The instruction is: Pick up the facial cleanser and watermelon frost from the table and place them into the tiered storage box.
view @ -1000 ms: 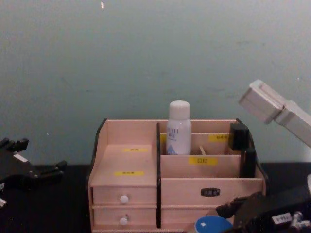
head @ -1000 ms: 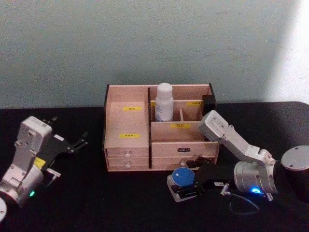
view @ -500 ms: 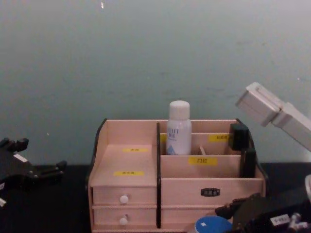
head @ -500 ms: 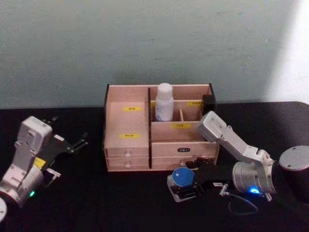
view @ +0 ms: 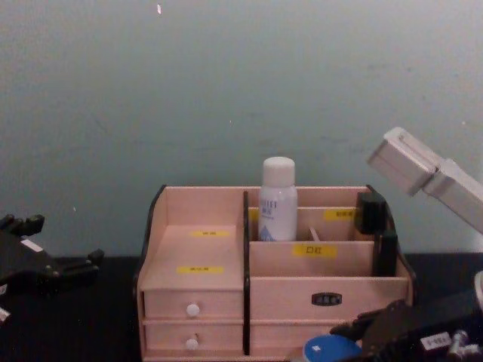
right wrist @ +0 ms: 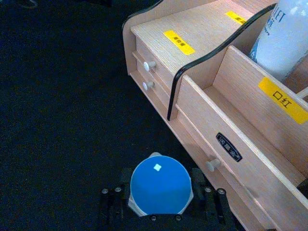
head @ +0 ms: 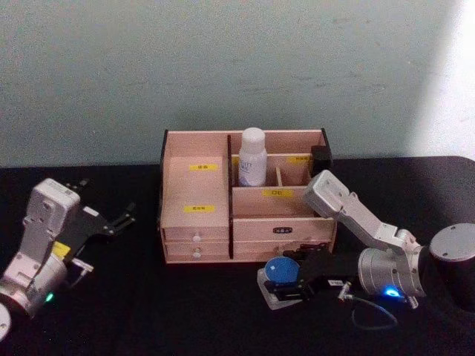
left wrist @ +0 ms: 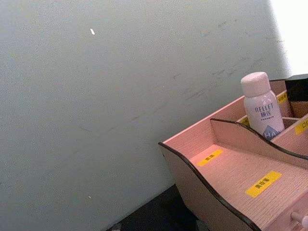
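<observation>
Right pincer [head: 283, 274] is closing around the watermelon frost [head: 280, 268] on black table [head: 185, 315], pale wall [head: 223, 67] behind; left pincer [head: 107, 196] released

Wall: plain pale grey-green wall [head: 223, 59], filling the upper half of the head view; faint scuffs and scratches on it.
Wall mark: small white speck [view: 158, 9], top left of the chest view.
Light: bright white patch [head: 454, 74] washing out the wall at upper right.
Table: black matte table [head: 185, 311] across the lower half, running back to the wall.
</observation>
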Tool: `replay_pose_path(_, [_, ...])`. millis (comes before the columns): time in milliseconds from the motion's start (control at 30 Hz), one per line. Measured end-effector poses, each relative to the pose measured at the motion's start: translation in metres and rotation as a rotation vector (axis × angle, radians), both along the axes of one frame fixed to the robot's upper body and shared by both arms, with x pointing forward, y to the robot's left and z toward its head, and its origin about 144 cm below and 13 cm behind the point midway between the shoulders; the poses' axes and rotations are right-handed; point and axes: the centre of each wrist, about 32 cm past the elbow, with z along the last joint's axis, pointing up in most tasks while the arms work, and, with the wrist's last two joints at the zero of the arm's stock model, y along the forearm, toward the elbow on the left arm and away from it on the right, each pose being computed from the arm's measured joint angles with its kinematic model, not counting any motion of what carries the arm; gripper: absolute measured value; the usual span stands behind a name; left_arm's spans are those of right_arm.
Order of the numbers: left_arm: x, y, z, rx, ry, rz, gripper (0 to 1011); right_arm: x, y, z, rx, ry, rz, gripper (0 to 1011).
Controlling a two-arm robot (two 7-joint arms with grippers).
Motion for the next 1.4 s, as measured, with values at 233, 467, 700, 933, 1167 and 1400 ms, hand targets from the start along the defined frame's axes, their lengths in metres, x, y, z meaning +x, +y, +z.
replay_pose_path(233, [0.0,0.0,0.0,0.0,0.0,0.0,1002,0.0,0.0,0.0,0.001,0.0,0.0,719])
replay_pose_path(467, [0.0,0.0,0.0,0.0,0.0,0.0,1001,0.0,0.0,0.0,0.002,0.0,0.0,719])
replay_pose_path(700, [0.0,0.0,0.0,0.0,0.0,0.0,1001,-0.002,-0.002,0.003,0.02,-0.002,0.003,719])
replay_pose_path(933, [0.0,0.0,0.0,0.0,0.0,0.0,1001,-0.007,-0.01,0.02,0.064,-0.028,0.012,719])
replay_pose_path(1167, [0.0,0.0,0.0,0.0,0.0,0.0,1001,-0.006,-0.013,0.038,0.097,-0.072,0.003,719])
replay_pose_path(1400, [0.0,0.0,0.0,0.0,0.0,0.0,1001,0.004,-0.005,0.057,0.13,-0.127,-0.006,719])
